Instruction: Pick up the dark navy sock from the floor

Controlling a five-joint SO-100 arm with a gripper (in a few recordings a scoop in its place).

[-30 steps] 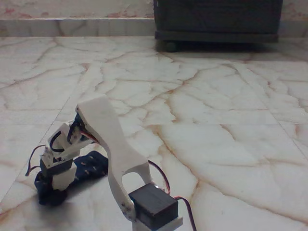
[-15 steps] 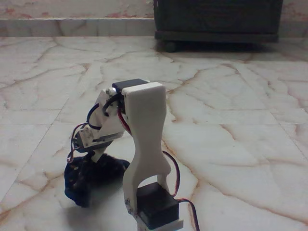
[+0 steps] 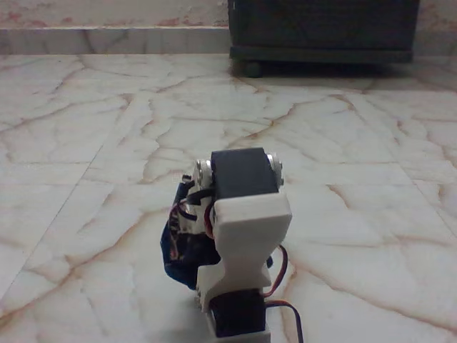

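Hanging bunched against the folded white arm (image 3: 243, 236), the dark navy sock (image 3: 178, 250) sits above the marble floor (image 3: 343, 157); gripper jaws fully shut

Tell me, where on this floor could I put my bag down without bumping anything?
Most of the glossy cream marble floor is bare: the wide stretch between the white plastic robot arm and the dark cabinet on feet, and both sides of the arm. It is crowded only at bottom centre, where the arm stands with the dark navy fabric sock bunched against it.
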